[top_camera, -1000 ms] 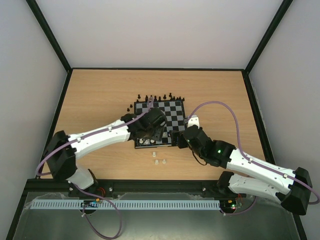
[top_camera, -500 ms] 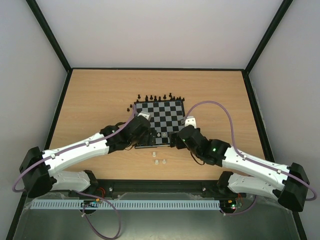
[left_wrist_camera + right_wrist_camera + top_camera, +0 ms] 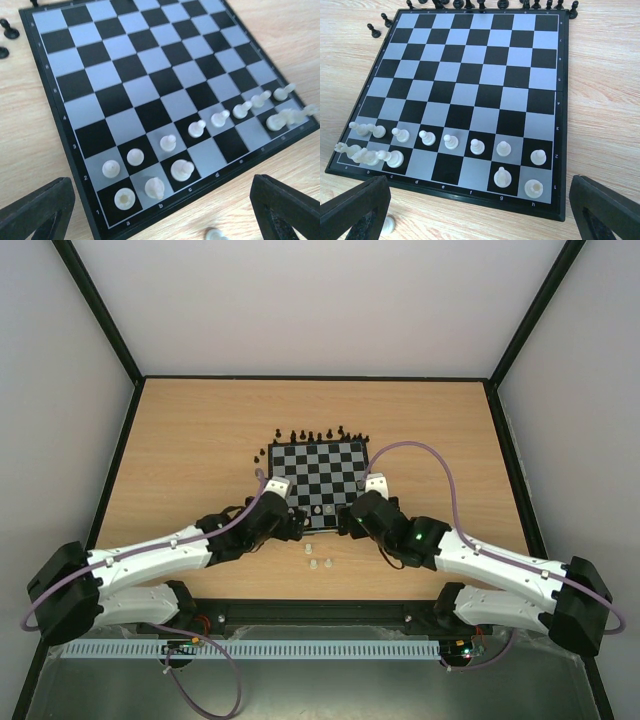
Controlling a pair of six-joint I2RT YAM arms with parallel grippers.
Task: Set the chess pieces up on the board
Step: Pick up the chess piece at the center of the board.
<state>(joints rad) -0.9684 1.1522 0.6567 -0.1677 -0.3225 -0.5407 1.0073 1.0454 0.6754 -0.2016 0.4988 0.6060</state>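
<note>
Over the table, top view: the board (image 3: 318, 478) lies flat near the middle of the wooden table (image 3: 190, 440), with both arms reaching to its near edge.
left gripper (image 3: 292, 524): low at the board's near-left corner.
right gripper (image 3: 348, 520): low at the near-right corner.
black pieces (image 3: 315, 434): off the board, lined up just beyond its far edge, with a few more by the far-left corner.
loose white pieces (image 3: 315, 558): three on the table just in front of the board (between the two arms).
Left wrist view, claw: fingers (image 3: 37, 212) spread wide, with nothing between them.
Left wrist view, white pieces (image 3: 167, 142): a row of pawns stands along the second rank, with three figures behind them on squares a, b and c (the far end is blurred).
Right wrist view, claw: spread wide and holding nothing.
Right wrist view, back rank: two white figures stand on g and h, and a blurred cluster stands at the opposite corner.
</note>
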